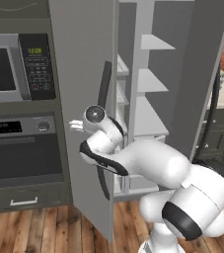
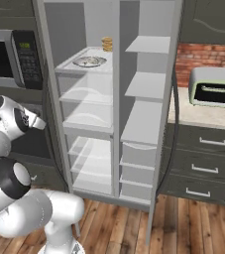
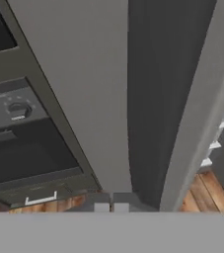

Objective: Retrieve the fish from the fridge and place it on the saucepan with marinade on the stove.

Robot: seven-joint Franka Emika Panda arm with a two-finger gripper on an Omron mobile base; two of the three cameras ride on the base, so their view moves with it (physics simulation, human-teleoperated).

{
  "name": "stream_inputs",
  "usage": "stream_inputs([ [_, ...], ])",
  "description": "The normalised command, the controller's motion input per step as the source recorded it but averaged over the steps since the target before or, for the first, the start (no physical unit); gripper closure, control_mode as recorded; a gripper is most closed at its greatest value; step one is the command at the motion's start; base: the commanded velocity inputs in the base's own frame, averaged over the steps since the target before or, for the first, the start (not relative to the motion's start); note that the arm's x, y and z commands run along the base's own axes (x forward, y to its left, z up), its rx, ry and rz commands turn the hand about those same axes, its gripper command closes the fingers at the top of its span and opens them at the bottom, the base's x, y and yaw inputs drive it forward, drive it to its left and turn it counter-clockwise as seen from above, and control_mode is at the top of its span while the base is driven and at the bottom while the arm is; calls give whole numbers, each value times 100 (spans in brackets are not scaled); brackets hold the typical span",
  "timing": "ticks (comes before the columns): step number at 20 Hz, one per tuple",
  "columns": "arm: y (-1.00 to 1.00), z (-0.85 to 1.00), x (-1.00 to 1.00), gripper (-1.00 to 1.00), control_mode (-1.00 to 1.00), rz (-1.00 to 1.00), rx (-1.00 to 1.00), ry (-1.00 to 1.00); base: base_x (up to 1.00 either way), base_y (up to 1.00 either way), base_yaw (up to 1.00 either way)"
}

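The hand [image 3: 111, 207] is sitting right up against the outer face of the left fridge door [image 1: 86, 99], its two fingertips [image 3: 101, 207] pressed together with nothing between them. In the left base view the hand [image 1: 75, 125] is poking out at the door's left edge, level with the oven panel [image 1: 19, 127], while the long dark curved handle [image 1: 103, 89] is running down the door just beside the wrist. Past the door, the fridge [image 2: 114, 99] is standing wide open, its white shelves showing. Up on the top left shelf [image 2: 84, 62] a grey plate [image 2: 89, 61] is lying with something small and pale on it, possibly the fish, though it is too small to tell; that is well apart from the hand, higher and deeper inside. Behind it, a stack of tan rounds [image 2: 106, 44] is standing. Farther right, a toaster oven [image 2: 215, 88] is resting on the kitchen counter.
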Motion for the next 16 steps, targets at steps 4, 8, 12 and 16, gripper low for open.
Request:
stream_inputs([
  [4,49,-5,-41,-100,-100,0,0,10,0,0,0],
  [8,-73,2,-100,-100,-100,0,0,-3,0,0,0],
  [12,-100,20,-85,-100,-100,0,0,-6,0,0,0],
  [16,-100,40,-44,-100,-100,1,3,0,0,0,0],
])
